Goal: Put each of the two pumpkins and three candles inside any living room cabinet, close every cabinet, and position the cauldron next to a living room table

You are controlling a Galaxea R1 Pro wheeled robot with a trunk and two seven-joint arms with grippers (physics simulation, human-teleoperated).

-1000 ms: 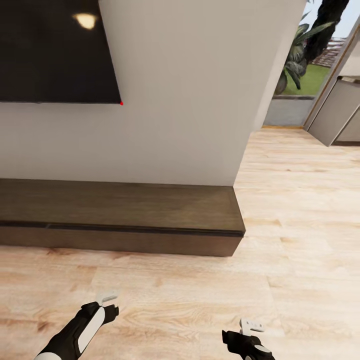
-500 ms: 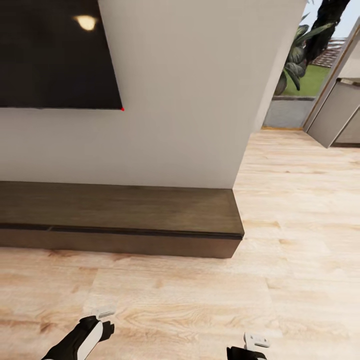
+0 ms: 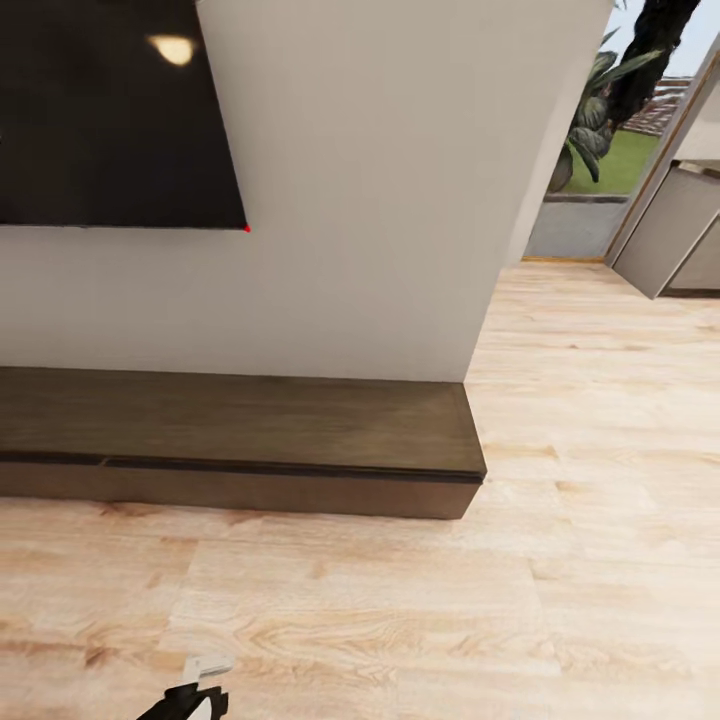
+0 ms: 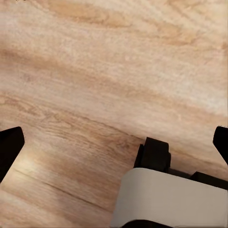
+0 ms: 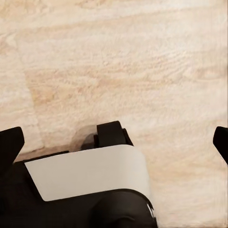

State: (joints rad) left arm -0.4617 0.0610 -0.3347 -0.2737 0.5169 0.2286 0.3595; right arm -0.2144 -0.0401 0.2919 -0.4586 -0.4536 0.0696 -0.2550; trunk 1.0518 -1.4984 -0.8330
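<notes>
The cabinet (image 3: pixel 240 425), a long low dark-brown wood unit, stands against the white wall ahead, and its fronts look flush and shut. My left gripper (image 3: pixel 205 678) peeks in at the head view's lower edge, over the wood floor and well short of the cabinet. In the left wrist view, the left gripper (image 4: pixel 114 142) has its dark fingertips (image 4: pixel 9 147) far apart with only floor between them. The right gripper (image 5: pixel 114 142) is open the same way above the floor, fingertips (image 5: pixel 221 142) spread wide. The pumpkins, candles, cauldron and table are out of view.
A black TV screen (image 3: pixel 110 110) hangs on the wall above the cabinet. The wall ends at a corner (image 3: pixel 495 250); to its right, wood floor (image 3: pixel 600 420) runs towards a glass opening with plants (image 3: pixel 600 110) and a grey unit (image 3: pixel 670 230). My own white-and-black base (image 4: pixel 161 194) shows under the wrists.
Both arms have dropped towards the head view's lower edge, and the right gripper has left that picture. The whole scene has shifted slightly down, so the camera moved.
</notes>
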